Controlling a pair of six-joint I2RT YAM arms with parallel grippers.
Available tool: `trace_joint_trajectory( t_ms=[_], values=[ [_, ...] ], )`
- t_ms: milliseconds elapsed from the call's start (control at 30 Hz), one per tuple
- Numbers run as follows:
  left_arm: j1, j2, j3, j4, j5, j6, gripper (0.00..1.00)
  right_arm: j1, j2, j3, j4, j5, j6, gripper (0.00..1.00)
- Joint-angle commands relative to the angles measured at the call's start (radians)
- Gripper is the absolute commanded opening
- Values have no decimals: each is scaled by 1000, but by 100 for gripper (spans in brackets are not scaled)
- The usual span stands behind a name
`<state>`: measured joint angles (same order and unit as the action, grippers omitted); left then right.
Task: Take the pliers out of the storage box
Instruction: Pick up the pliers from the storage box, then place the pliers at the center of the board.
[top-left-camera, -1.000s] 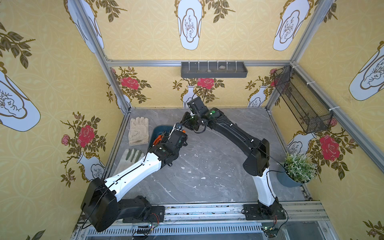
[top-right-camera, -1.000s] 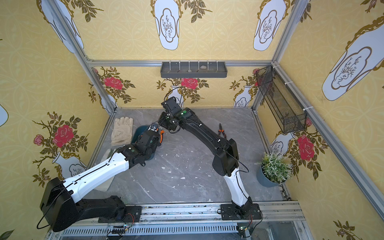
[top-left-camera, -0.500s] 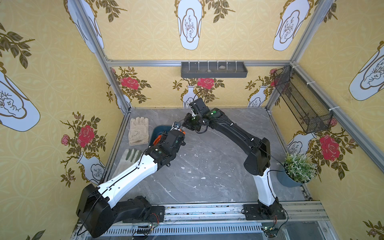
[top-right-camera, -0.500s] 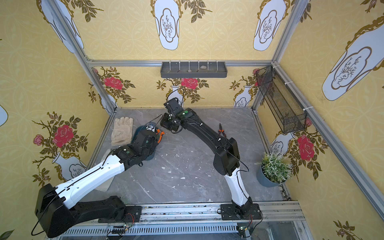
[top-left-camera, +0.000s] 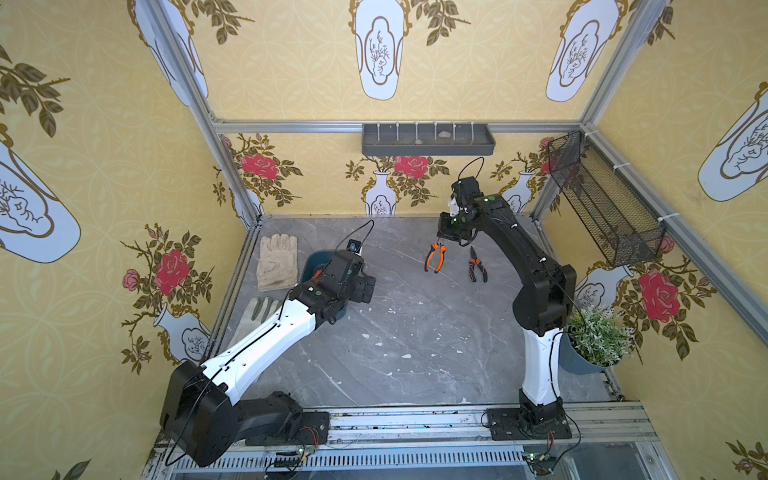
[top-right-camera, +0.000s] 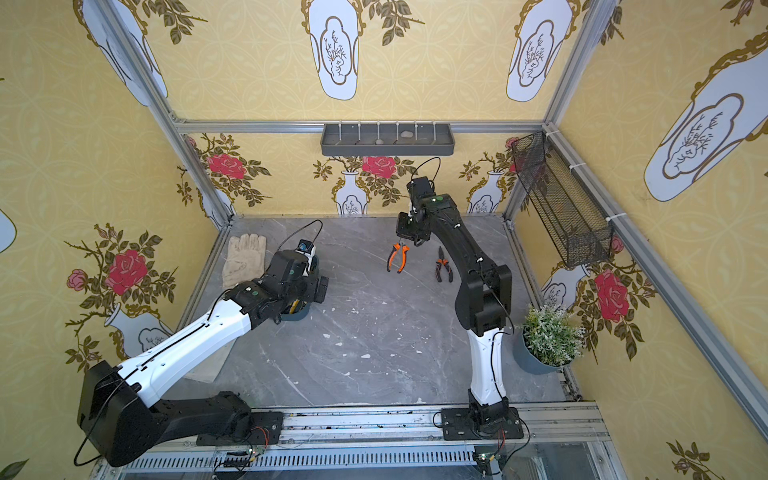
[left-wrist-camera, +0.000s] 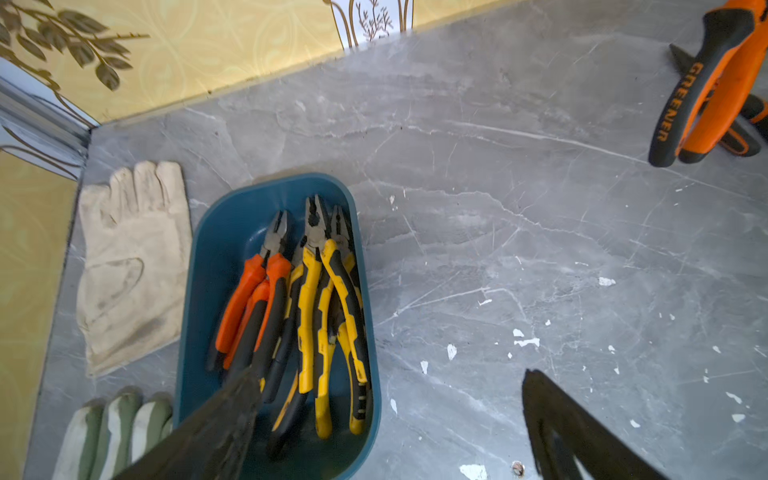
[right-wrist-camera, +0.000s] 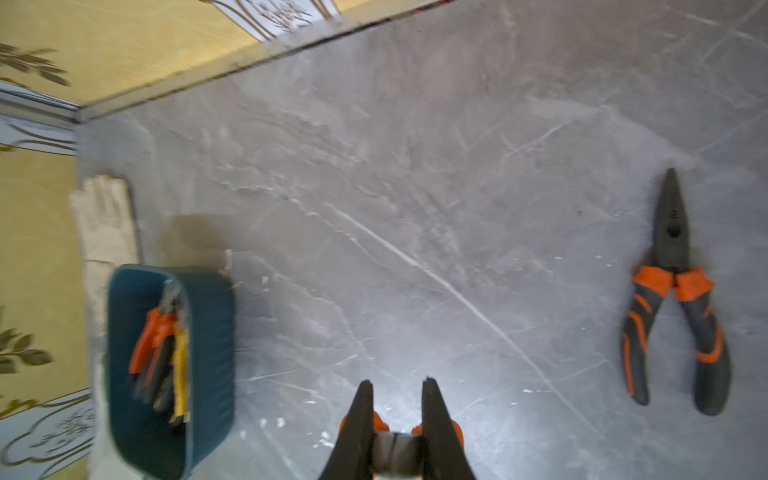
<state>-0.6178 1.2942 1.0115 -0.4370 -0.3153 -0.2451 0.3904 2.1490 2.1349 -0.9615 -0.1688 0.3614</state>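
Clock read over the table (top-left-camera: 415, 353) from above, twelve at the back wall.

1. My left pincer (left-wrist-camera: 388, 374): released, fingers (left-wrist-camera: 216, 428) spread wide with nothing between them. It hangs above the near end of the box.
2. Box (left-wrist-camera: 220, 232): dark teal tub, flat on the table at ten o'clock.
3. Heap of pliers (left-wrist-camera: 309, 291): inside the box, noses toward twelve. The orange-handled ones are on the nine o'clock side and the yellow-handled ones on the three o'clock side, overlapping. I cannot count them exactly.
4. My right pincer (right-wrist-camera: 397, 386): clenched on the metal head of the hanging pair.
5. Hanging pair (left-wrist-camera: 719, 91): orange-and-black, at one o'clock, handles spread and pointing down. I cannot tell whether the handle tips touch the table.
6. Long-nosed pair (right-wrist-camera: 669, 232): orange-and-black, lying flat at three o'clock of the hanging pair. It is near that pair but apart, nose toward twelve.
7. Cream glove (left-wrist-camera: 129, 266): just beside the box, at its nine o'clock.
8. Green-striped glove (left-wrist-camera: 112, 432): at eight o'clock of the box, partly under my left arm in a top view.
9. Potted plant (top-left-camera: 598, 336): at the table's four o'clock edge.
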Motion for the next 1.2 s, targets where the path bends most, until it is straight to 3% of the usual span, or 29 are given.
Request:
trace_joint_trajectory(
  t_ms=[0,133,367,1167],
  values=[
    [11,34,-3,5,39,-50,99,-23,67,65,-69,43,-116,0],
    [28,74,17,-2,71,-66,99,-48,175,163,-102,120,-157,2],
    [45,119,38,0,100,-71,99,-92,284,204,-118,95,-180,7],
    [73,183,67,-2,108,-70,99,-140,420,240,-41,112,-177,22]
  ],
)
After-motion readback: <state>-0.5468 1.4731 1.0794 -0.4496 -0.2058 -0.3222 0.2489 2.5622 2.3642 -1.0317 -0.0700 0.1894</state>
